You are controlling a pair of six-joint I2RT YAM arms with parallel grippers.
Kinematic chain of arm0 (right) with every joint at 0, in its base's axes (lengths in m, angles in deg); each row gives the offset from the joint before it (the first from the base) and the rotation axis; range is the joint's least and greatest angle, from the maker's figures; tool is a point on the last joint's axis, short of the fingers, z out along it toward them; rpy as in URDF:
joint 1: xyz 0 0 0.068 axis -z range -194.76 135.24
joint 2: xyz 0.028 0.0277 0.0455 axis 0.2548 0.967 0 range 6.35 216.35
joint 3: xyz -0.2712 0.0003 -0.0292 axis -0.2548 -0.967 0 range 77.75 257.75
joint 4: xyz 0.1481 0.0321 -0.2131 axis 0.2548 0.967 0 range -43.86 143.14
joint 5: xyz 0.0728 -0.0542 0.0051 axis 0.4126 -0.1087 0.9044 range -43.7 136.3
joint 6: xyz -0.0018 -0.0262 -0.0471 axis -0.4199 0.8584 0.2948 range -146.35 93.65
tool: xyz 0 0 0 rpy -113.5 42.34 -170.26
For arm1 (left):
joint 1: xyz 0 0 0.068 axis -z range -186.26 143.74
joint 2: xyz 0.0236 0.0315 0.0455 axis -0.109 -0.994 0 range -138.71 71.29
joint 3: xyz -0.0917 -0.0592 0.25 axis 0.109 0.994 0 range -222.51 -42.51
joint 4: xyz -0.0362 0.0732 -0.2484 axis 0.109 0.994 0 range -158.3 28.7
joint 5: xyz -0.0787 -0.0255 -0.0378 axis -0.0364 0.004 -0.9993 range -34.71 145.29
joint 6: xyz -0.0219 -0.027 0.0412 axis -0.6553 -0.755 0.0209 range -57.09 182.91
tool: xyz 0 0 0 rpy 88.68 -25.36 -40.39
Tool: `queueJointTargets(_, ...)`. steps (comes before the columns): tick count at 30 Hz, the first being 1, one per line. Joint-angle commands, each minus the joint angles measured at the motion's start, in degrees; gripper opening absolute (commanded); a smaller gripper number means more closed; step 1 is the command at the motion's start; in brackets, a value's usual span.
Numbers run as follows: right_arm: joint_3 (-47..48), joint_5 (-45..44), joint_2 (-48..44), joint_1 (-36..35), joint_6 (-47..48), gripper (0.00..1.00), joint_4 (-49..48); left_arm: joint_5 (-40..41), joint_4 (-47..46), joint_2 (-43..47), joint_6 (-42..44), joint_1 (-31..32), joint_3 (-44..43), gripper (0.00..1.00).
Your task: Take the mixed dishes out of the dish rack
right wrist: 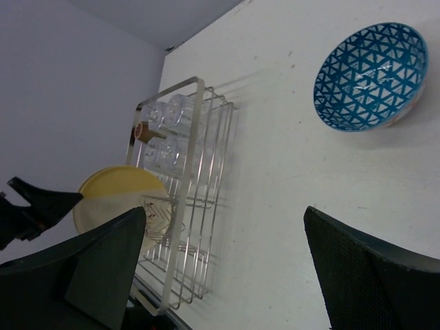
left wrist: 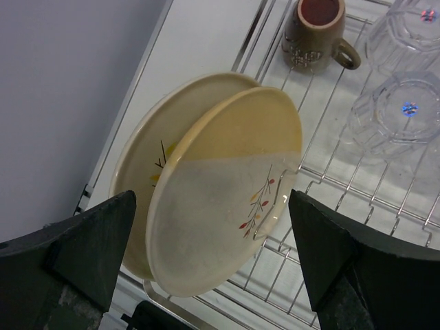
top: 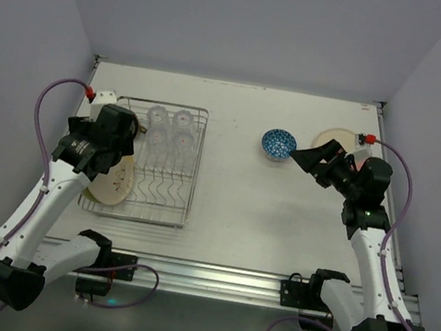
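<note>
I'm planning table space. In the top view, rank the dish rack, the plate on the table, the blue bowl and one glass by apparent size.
Largest to smallest:
1. dish rack
2. plate, partly hidden
3. blue bowl, slightly narrower
4. glass; all four glasses look alike

Top view: left arm (top: 88, 153) sits over the far-left corner of the dish rack (top: 196, 170), hiding the mug (left wrist: 313, 34) and half the racked plates (top: 115, 184). Right arm (top: 364, 184) covers the near edge of the far-right plate (top: 334, 137). Left wrist: rear plate (left wrist: 148, 144) mostly behind front plate (left wrist: 220, 206); glasses (left wrist: 395, 113) clipped at frame edge.
</note>
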Motion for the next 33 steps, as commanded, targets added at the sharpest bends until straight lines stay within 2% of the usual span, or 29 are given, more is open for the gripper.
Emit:
queueJointTargets(1,-1.1,2.5,-2.5,-2.1,0.1,0.99,-1.8,4.1,2.3,-1.1,-2.2,-0.7,-0.9,0.97)
queueJointTargets(8,-1.2,3.7,-4.9,-4.1,0.4,0.99,-1.4,0.6,0.8,-2.1,-3.2,-2.4,3.2,0.96)
queueJointTargets(13,-0.6,3.9,-5.5,-4.3,1.7,0.99,0.0,-3.3,-1.1,-0.9,-3.1,-2.8,5.8,0.9)
queueJointTargets(17,-1.1,3.9,-6.2,-4.5,1.9,0.99,0.0,-6.4,-2.1,-0.4,-1.7,-4.0,5.8,0.9)
queueJointTargets(23,-1.1,5.1,-6.7,-4.5,1.6,0.99,-0.2,-20.5,-6.8,0.8,2.5,-8.2,7.5,0.87)
queueJointTargets(33,-1.1,5.3,-6.8,-4.8,1.2,0.99,-0.5,-24.9,-8.3,3.4,3.8,-8.3,7.5,0.79)
